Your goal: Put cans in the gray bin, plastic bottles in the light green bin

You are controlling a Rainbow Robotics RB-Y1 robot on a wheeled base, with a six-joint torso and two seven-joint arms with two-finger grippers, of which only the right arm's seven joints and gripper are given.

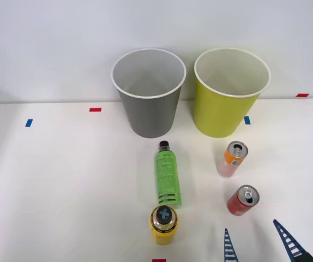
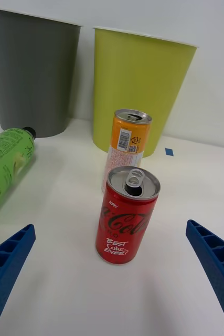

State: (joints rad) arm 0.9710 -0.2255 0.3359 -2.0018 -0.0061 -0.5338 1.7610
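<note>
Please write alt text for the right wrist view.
A short red metal can stands upright on the white table between the open blue ribbed fingers, a slim orange-and-pink can behind it, before the gray bin and yellow-green bin.

The claw had two slim blue fingers, each ribbed like a small ladder along its inner face and tapering to a narrow tip. Seen from the wrist, the fingers were thick, bright blue plastic wedges with moulded ridges.

Open tool sits near the upright red can on the table.
</note>
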